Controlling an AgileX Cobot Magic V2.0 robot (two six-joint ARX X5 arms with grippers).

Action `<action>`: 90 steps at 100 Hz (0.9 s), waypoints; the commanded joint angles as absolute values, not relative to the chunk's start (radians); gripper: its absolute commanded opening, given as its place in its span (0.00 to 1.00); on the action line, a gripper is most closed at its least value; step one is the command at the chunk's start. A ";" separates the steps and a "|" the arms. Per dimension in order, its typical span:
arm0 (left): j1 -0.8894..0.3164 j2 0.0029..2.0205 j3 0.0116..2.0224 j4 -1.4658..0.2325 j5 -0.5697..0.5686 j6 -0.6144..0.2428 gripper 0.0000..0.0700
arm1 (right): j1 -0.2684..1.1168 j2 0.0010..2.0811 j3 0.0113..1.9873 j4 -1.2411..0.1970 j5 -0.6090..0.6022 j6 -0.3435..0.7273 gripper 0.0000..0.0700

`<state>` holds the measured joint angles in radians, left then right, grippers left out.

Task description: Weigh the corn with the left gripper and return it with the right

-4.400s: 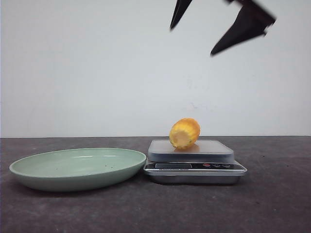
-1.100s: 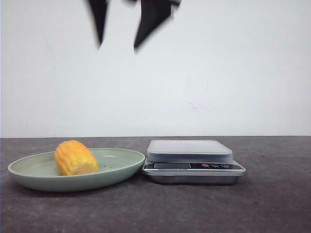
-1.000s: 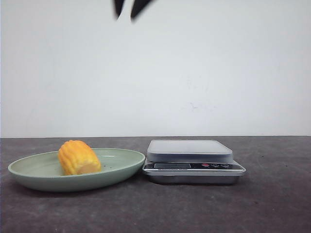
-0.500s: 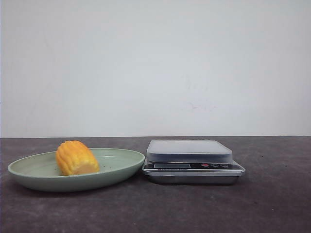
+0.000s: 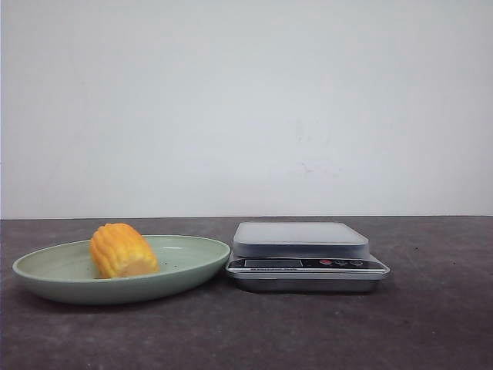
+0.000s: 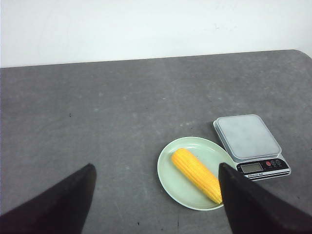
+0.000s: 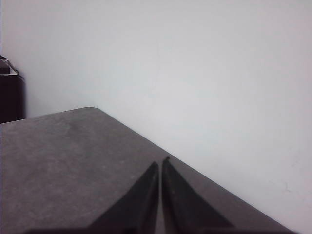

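Lying in the plate [image 5: 192,266], the corn [image 5: 123,250] rests on its side near the plate's middle in the front view, with the scale [image 5: 308,258] just beside the plate on the right and nothing on its platform. From the left wrist view the corn [image 6: 197,174] looks long, its axis running diagonally across the plate [image 6: 168,183], one end toward the scale [image 6: 249,144] and the other toward the plate's far rim. The left gripper [image 6: 156,195] hangs high above the table [image 6: 97,122] with its fingers [image 6: 63,202] spread wide and empty; the corn sits well below and ahead of it, offset toward the right finger and the scale side. The right gripper [image 7: 160,195] has its fingers pressed together on nothing and faces the wall [image 7: 195,73] and bare table edge, with no corn in its view. The left arm therefore seems the nearer one. With corn on the plate and the scale bare, I cannot tell from these frames whether weighing is done or still ahead. Any grasp would call for closing across the cob's narrow width
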<state>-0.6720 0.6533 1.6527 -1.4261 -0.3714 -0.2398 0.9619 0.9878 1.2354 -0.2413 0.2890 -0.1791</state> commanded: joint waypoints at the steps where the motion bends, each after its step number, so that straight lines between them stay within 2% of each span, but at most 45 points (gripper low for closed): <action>1: -0.679 0.657 1.668 -1.469 -0.377 -0.249 0.66 | 0.973 0.991 1.251 -0.222 0.289 -0.184 0.01; 48: -0.679 0.657 1.668 -1.469 -0.377 -0.249 0.66 | 0.941 0.974 1.251 -0.242 0.297 -0.171 0.01; 66: -0.679 0.657 1.668 -1.469 -0.377 -0.249 0.66 | 0.813 0.911 1.217 -0.430 0.284 -0.168 0.01; 90: -0.679 0.657 1.668 -1.469 -0.377 -0.249 0.66 | 0.569 0.723 0.937 -0.331 0.133 -0.165 0.01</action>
